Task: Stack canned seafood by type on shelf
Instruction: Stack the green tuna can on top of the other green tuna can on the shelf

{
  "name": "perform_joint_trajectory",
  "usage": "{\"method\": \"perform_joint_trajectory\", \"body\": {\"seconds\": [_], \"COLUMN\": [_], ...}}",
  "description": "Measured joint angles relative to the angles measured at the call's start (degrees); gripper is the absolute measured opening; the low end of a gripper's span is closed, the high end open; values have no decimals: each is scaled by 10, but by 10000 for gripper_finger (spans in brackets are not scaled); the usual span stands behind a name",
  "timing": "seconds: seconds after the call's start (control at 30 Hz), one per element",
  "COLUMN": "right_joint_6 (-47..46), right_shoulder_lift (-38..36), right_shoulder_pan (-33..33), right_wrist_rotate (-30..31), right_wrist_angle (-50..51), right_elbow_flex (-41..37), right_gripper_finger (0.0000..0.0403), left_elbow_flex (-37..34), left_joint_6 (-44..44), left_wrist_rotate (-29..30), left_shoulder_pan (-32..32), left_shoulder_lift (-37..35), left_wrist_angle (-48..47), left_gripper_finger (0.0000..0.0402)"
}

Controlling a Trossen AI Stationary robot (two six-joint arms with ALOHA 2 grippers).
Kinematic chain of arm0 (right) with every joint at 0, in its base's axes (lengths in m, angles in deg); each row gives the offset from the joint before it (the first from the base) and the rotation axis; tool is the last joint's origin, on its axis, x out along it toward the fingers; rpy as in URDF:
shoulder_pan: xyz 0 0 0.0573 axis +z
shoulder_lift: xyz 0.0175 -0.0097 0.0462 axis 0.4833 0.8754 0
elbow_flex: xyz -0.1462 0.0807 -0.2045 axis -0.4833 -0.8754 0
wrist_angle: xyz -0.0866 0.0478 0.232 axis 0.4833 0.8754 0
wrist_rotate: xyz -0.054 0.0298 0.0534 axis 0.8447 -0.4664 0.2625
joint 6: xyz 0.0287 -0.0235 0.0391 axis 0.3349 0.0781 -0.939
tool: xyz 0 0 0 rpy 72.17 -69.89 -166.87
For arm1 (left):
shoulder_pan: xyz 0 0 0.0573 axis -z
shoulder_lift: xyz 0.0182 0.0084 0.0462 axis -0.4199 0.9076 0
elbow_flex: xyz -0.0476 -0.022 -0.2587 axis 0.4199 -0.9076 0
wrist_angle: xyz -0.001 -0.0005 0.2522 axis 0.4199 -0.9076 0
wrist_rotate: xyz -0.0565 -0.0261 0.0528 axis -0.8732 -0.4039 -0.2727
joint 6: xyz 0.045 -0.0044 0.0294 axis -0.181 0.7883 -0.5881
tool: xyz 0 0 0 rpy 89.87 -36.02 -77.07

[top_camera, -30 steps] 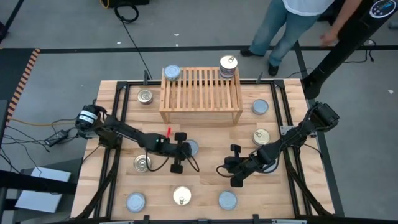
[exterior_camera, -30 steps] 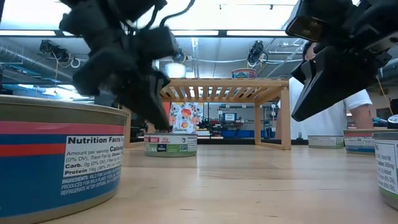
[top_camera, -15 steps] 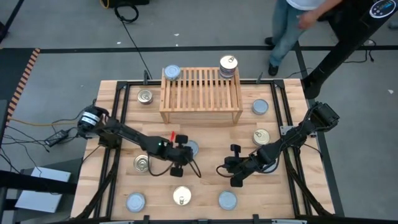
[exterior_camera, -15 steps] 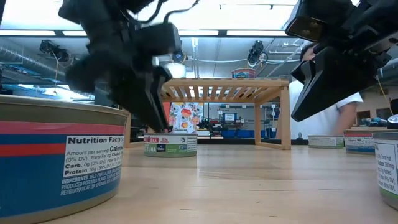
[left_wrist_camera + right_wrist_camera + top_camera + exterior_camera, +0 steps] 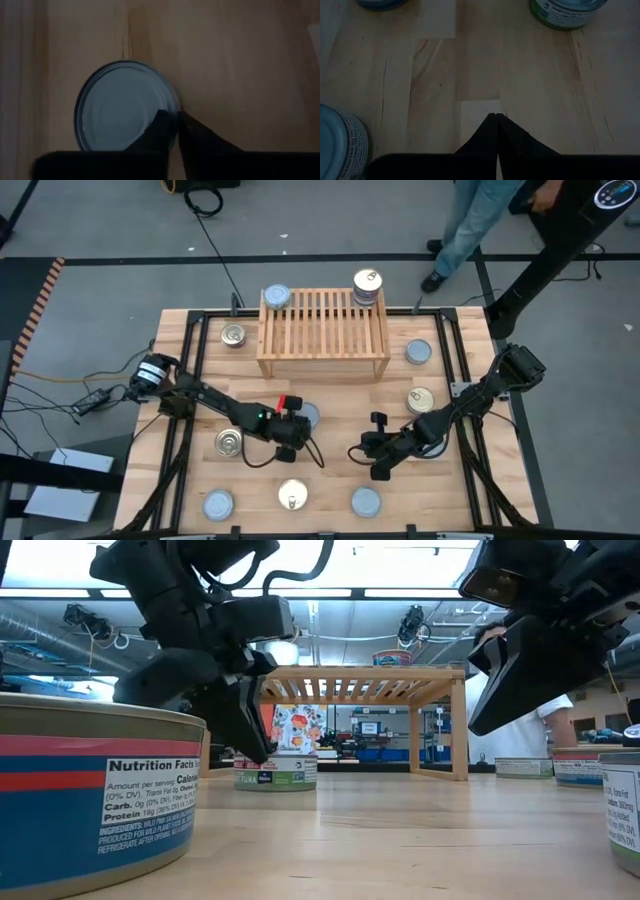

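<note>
shelf: light wooden slatted stand (image 5: 323, 330) at the table's far middle. Blue-lid tin (image 5: 277, 297) sits on its far-left corner; short stack with a gold pull-tab lid on top (image 5: 367, 286) on its far-right corner. Rest of the slats bare.
shelf, low view: stack (image 5: 393, 658) pokes above the top; how many tins are in it, can't tell.
loose tins, left side: gold-lid tin (image 5: 233, 335) just left of the shelf, another gold one (image 5: 229, 443) beside the left arm, blue one (image 5: 217, 505) at the near-left corner.
loose tins, near edge: gold lid (image 5: 292, 496) and blue lid (image 5: 366, 502).
loose tins, right side: blue lid (image 5: 418, 351) right of the shelf, gold lid (image 5: 421, 400) nearer, by the right arm.
left gripper: (image 5: 297, 424) over the mid-table blue-lid tin (image 5: 126, 106), in front of the shelf. Fingers nearly together, tips at the tin's rim; no grip visible. High view shows about half of that tin beside the gripper.
right gripper: (image 5: 378, 446) low over bare wood at centre-right, fingers pressed together, holding nothing.
cut off: low view's big red-and-blue labelled tin (image 5: 95, 795) is cropped at the left; another tin is clipped at the right edge.
person: legs (image 5: 470, 225) at the far edge, body out of frame.
</note>
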Motion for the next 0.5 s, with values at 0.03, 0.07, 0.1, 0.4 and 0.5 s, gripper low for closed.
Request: {"method": "perform_joint_trajectory", "body": {"seconds": [0.03,0.07,0.1,0.4,0.5], "right_joint_6": [0,0,0,0,0], "right_shoulder_lift": [0,0,0,0,0], "right_shoulder_pan": [0,0,0,0,0], "right_wrist_rotate": [0,0,0,0,0], "right_wrist_angle": [0,0,0,0,0], "right_elbow_flex": [0,0,0,0,0], "right_gripper_finger": [11,13,15,9,11], "left_elbow_flex": [0,0,0,74,95], "left_joint_6": [-1,-1,-1,15,17], "left_wrist_rotate": [-3,-6,-9,-111,-154], "left_shoulder_pan": [0,0,0,0,0], "left_shoulder_lift": [0,0,-1,2,2], "left_wrist_angle": [-1,-1,-1,-72,-76], "left_gripper_finger": [14,8,7,2,1]}}
